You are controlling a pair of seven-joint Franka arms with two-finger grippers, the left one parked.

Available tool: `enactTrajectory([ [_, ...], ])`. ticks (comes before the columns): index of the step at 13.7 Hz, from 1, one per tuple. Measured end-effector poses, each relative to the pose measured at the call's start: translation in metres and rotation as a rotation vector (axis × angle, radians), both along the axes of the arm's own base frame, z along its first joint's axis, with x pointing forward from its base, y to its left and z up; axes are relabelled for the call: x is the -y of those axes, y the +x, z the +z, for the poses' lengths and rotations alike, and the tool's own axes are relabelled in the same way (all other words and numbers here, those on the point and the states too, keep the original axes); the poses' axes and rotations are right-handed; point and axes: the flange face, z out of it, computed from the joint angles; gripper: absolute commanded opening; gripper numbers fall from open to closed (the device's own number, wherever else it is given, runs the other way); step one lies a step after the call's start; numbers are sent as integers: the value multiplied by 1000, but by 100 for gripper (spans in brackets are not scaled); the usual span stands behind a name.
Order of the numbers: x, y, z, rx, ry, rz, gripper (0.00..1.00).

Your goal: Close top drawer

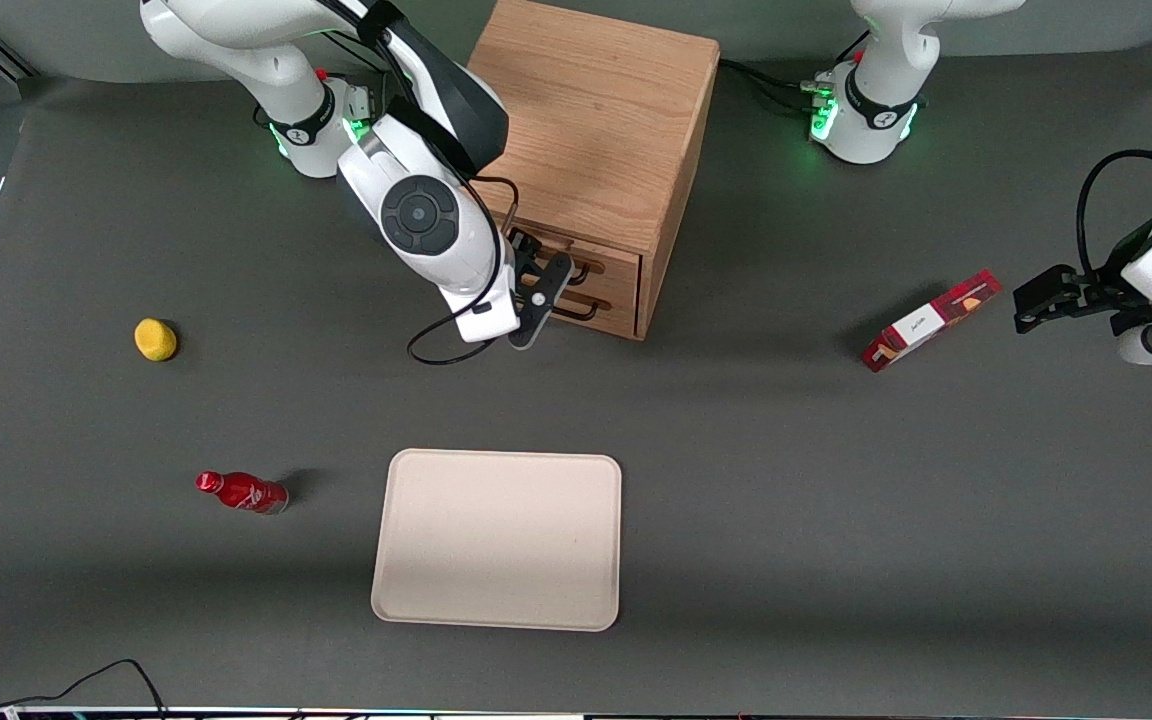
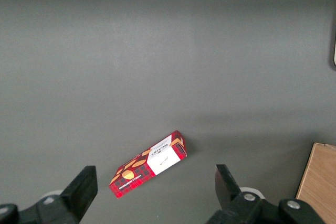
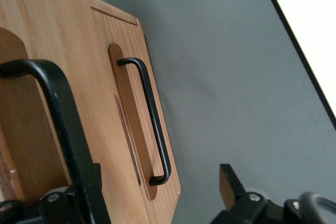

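Note:
A wooden cabinet [image 1: 596,110] stands at the back of the table with two drawers facing the front camera. The top drawer [image 1: 604,258] has a black bar handle [image 3: 50,103], and the lower drawer has one too [image 3: 149,124]. In the right wrist view both drawer fronts look about level with each other. My right gripper [image 1: 539,305] is open and empty, right in front of the drawer fronts. It also shows in the right wrist view [image 3: 157,203], with one finger [image 3: 79,192] by the top handle and the other [image 3: 231,187] off the cabinet's lower edge.
A beige tray [image 1: 496,540] lies nearer the front camera than the cabinet. A red bottle [image 1: 241,492] and a yellow fruit [image 1: 155,339] lie toward the working arm's end. A red box [image 1: 931,320] lies toward the parked arm's end.

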Motion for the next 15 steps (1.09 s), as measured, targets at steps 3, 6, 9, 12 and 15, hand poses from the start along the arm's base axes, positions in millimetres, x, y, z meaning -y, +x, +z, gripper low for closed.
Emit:
enactTrajectory([
  [3,0,-1,4,7,1,1,100],
  [6,1,-1,10,13,3,2,100],
  [9,2,-4,27,4,-4,9,100],
  [12,8,5,55,5,9,-9,100],
  [15,39,35,83,17,51,-94,100],
])
